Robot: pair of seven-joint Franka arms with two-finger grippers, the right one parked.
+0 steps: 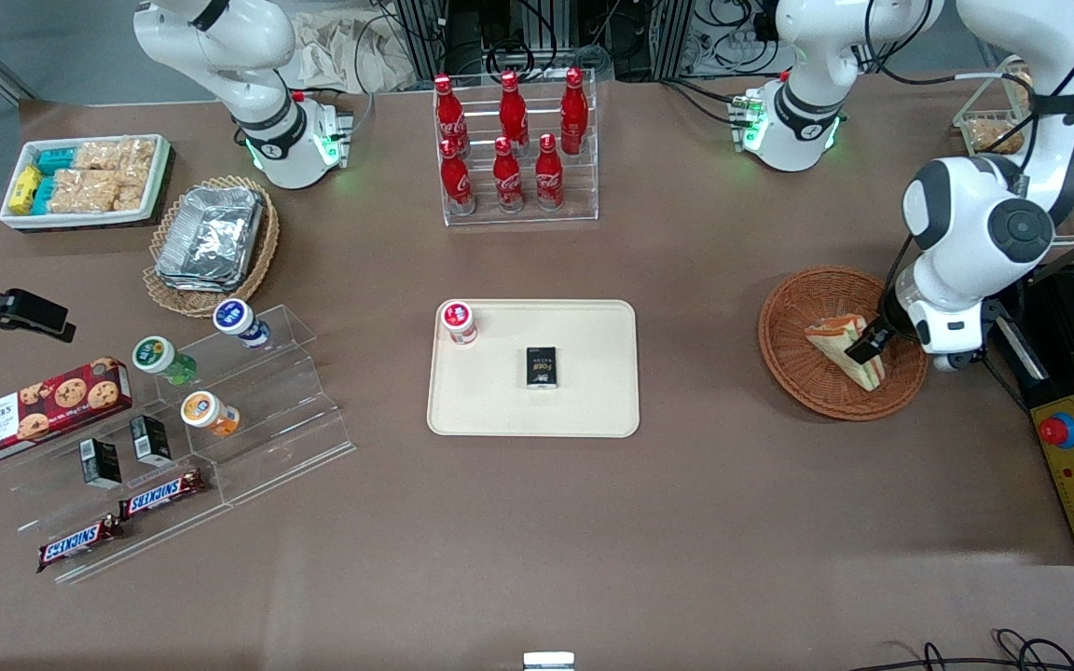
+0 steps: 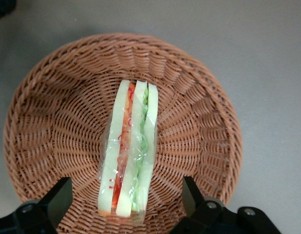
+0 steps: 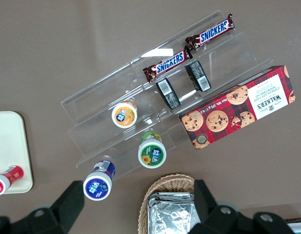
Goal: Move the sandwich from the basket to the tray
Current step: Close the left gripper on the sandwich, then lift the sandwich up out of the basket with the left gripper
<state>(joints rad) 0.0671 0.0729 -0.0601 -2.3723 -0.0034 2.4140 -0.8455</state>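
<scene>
Your left arm's gripper point(image 1: 874, 347) hangs over the round shallow reddish-brown wicker basket point(image 1: 793, 359) toward the working arm's end of the table, and in the wrist view its 2 black fingers point(image 2: 55, 197) stand spread wide, one on each side of the small triangular wedge sandwich point(image 2: 128, 151) without touching it, so the pincer is released and grasps nothing. You can see the sandwich lying in the basket point(image 2: 199, 122), wrapped in clear film, its cut edge turned up to show pale bread with red and green filling layers between. From the front, the sandwich point(image 1: 837, 347) sits in the middle of the basket with one dark finger over its side. The flat cream-beige rectangular plastic tray point(image 1: 593, 410) lies at the middle of the table, well apart from the basket, and on it you have a small red-lidded cup point(image 1: 459, 321) near one corner and a small black box point(image 1: 542, 366) near its centre. Farther from the front camera than the tray stands a clear acrylic rack with 6 red cola bottles point(image 1: 511, 140). Toward the parked arm's end of the table you see a lighter tan oval wicker basket holding foil containers point(image 1: 211, 235), a white rectangular bin of snack packets point(image 1: 85, 177), and a clear stepped display with 2 Snickers bars point(image 1: 122, 522) and a red tartan biscuit box point(image 1: 41, 410)
</scene>
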